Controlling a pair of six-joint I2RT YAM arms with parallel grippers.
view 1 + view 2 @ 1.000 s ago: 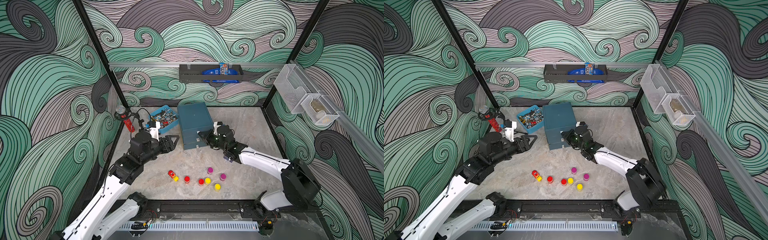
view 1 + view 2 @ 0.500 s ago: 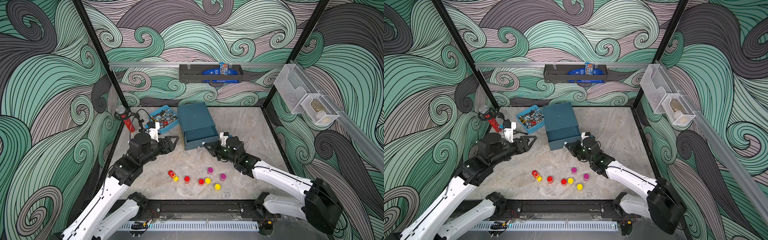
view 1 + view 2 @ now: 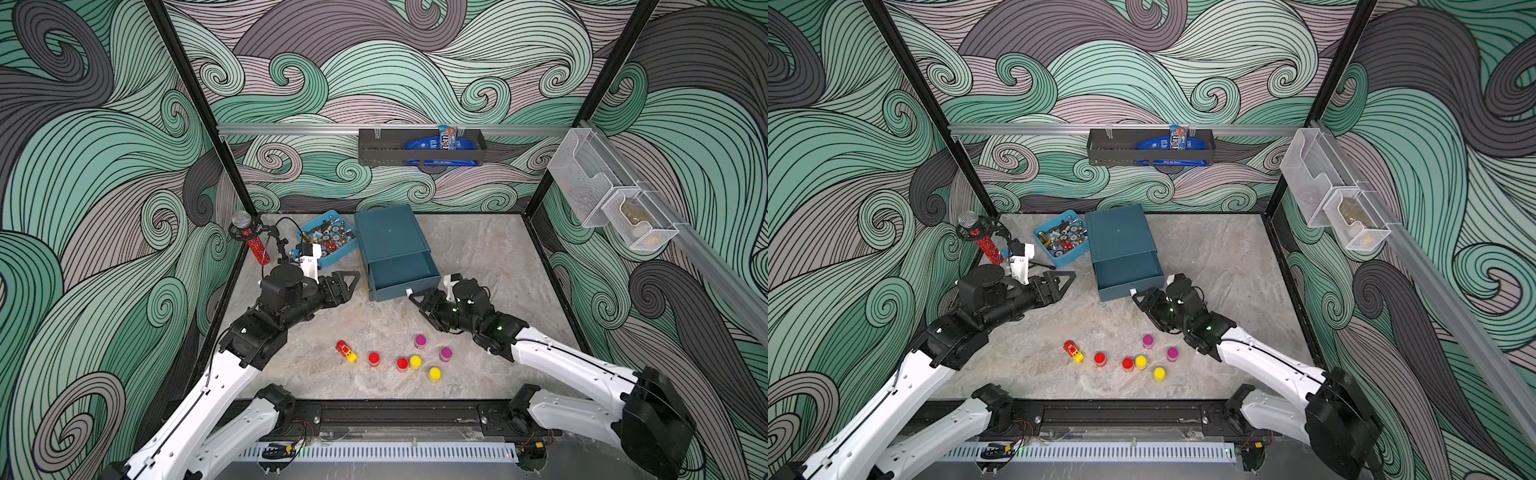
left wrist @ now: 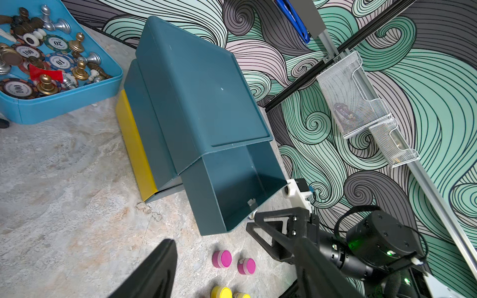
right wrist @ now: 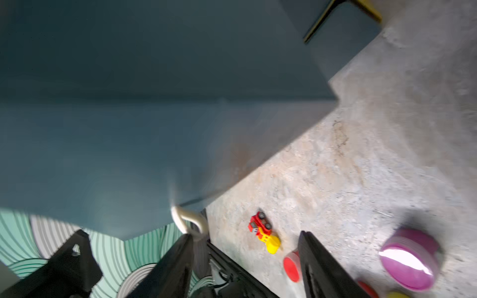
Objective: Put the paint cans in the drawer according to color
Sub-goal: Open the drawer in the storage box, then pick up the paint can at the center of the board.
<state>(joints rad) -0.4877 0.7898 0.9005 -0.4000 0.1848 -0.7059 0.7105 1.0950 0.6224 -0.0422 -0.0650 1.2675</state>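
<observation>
Marbled grey tabletop (image 3: 478,257), wave-print walls (image 3: 104,166) | left gripper (image 3: 352,281): jaws parted, holding nothing, at 9 o'clock of drawer (image 3: 390,237) | drawer: top tray (image 3: 405,266) pulled out toward 6 o'clock | paint cans (image 3: 415,361): all six standing loose on tabletop, 6 o'clock of drawer | right gripper (image 3: 415,297): jaws apart, holding nothing, white tab pull (image 5: 178,218) at one fingertip
</observation>
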